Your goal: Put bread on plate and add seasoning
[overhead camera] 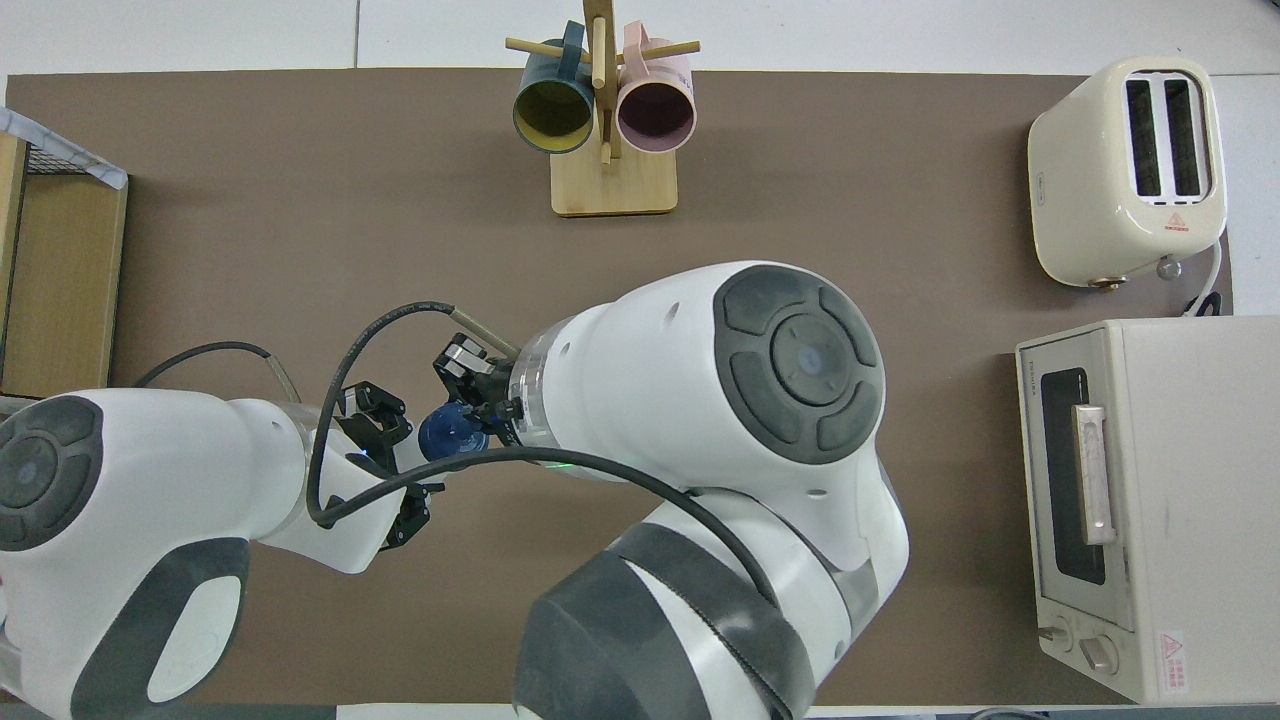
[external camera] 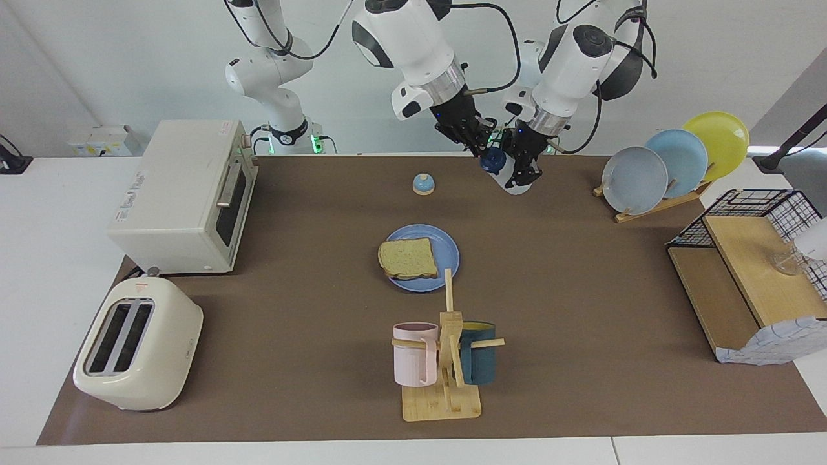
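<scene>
The bread [external camera: 408, 258] lies on the blue plate [external camera: 447, 248] in the middle of the table. My left gripper [external camera: 524, 169] is shut on the white body of the seasoning [external camera: 515, 185] and holds it tilted, over the strip of table nearest the robots. Its navy cap [external camera: 493, 160] points toward my right gripper [external camera: 483, 147], which is right at the cap. In the overhead view the cap [overhead camera: 449, 431] shows between the left gripper [overhead camera: 385, 470] and the right gripper [overhead camera: 470, 388]. My right arm hides the plate and bread there.
A small blue-domed bell [external camera: 423, 185] sits between the plate and the robots. A mug tree [external camera: 444, 361] with two mugs stands farther out than the plate. An oven [external camera: 187, 194] and toaster [external camera: 139, 342] are at the right arm's end; a plate rack [external camera: 672, 165] and wire shelf [external camera: 749, 271] are at the left arm's end.
</scene>
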Controlling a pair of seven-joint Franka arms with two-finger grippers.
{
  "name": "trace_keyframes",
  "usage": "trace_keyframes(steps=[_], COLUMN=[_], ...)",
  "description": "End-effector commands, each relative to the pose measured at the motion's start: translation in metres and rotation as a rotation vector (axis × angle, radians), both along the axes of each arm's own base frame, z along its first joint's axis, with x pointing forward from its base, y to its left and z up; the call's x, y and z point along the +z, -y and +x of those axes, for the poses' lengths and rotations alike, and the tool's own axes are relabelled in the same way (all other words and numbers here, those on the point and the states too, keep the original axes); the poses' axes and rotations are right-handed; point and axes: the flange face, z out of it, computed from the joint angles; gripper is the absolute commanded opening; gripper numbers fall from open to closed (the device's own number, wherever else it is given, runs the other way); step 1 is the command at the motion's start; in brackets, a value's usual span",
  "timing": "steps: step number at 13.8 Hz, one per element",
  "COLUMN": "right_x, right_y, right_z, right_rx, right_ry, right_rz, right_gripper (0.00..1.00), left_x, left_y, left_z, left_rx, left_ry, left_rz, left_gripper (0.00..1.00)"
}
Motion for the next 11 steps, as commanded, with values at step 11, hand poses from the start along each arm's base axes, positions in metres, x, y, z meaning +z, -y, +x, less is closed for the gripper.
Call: trace_keyframes(steps=[11], right_x=[0.015], right_y=[0.060], right_z=[0.048], right_rx=[-0.197], right_ry=[-0.131], right_rz=[0.152], right_gripper=[0.00], left_x=[0.002], left_y=[-0.001], left_z=[-0.009], left_rx=[-0.016], left_ry=[-0.015], left_rz=[-0.017], left_gripper=[0.00])
